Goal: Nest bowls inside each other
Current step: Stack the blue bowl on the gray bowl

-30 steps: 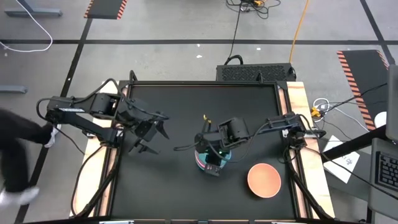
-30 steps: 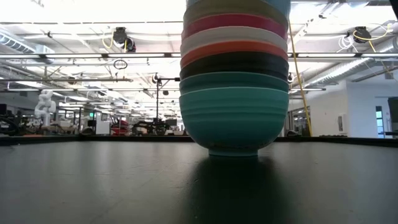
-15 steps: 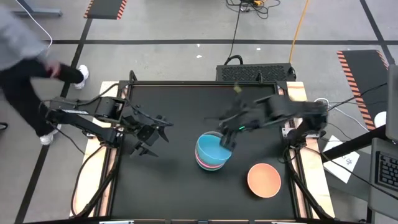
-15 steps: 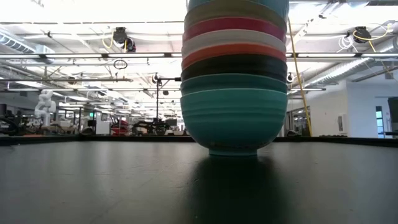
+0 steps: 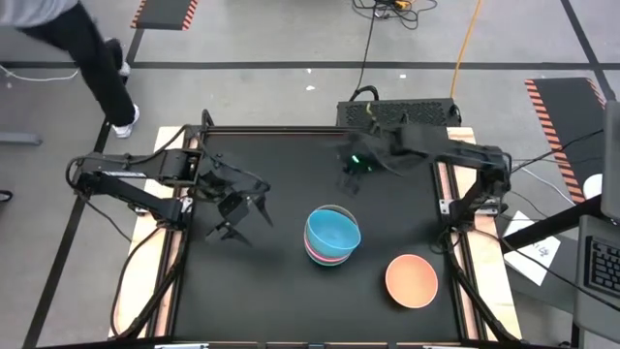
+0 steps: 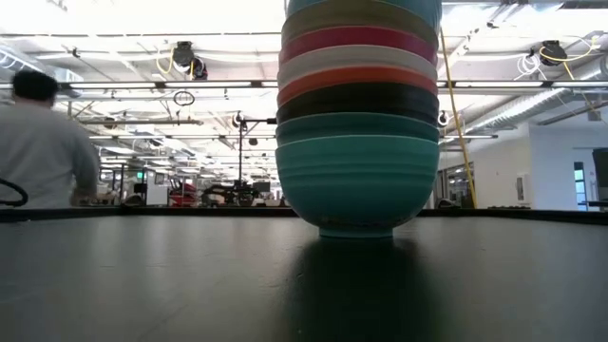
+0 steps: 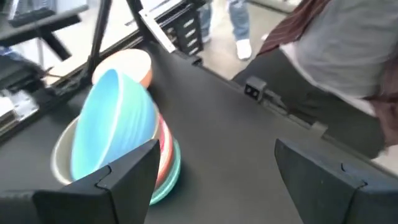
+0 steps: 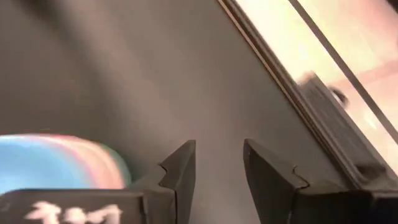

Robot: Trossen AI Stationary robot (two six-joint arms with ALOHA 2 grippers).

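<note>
Stack (image 5: 331,236) of nested bowls mid-table, blue bowl (image 5: 332,231) on top, sitting tilted. Peach bowl (image 5: 412,279) alone, near the stack, not nested. Right tool (image 5: 351,174) empty, fingers parted, off behind the stack. Left tool (image 5: 240,207) released, wide, idle left. Risk: tall stack tips if the peach bowl lands off-centre.

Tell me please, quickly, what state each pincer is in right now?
Left pincer: open, holding nothing, over the table left of the bowl stack.
Right pincer: open, empty, away from the stack toward the table's far side.
</note>
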